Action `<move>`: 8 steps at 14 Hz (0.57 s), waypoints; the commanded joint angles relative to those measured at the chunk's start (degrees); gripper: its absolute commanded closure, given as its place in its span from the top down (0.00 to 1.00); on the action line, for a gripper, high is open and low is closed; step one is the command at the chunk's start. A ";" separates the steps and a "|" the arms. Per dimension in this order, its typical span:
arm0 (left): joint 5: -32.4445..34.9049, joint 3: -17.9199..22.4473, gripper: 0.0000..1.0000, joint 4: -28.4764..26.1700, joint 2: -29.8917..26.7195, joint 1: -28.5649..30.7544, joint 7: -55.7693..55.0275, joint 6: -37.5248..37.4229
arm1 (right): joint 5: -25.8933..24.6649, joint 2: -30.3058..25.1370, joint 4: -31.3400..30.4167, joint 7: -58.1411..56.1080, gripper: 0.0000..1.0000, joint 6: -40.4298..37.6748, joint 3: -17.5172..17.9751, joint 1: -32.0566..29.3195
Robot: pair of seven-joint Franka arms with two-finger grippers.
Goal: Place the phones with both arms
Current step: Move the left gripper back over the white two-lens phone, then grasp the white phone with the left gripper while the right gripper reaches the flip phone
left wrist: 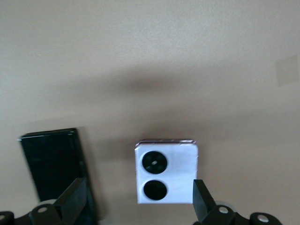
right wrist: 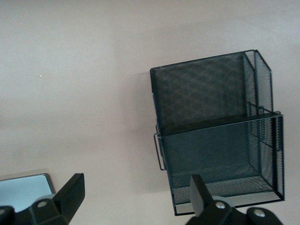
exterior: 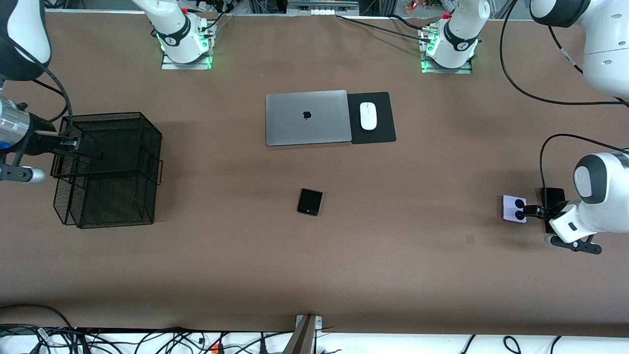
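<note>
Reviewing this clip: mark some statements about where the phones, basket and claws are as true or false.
1. The lilac-white phone lies under the open left claw. True.
2. The folded black phone is in the mesh basket. False: it lies on the table, nearer the front camera than the laptop.
3. The right claw hangs open over the basket, holding nothing. True.
4. The mouse sits on the laptop. False: it sits on a black pad beside the laptop.
</note>
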 commanded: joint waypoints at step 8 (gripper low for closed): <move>-0.29 -0.44 1.00 -13.02 -3.62 0.11 -4.03 11.38 | -1.27 10.41 0.98 31.49 1.00 15.57 0.15 19.40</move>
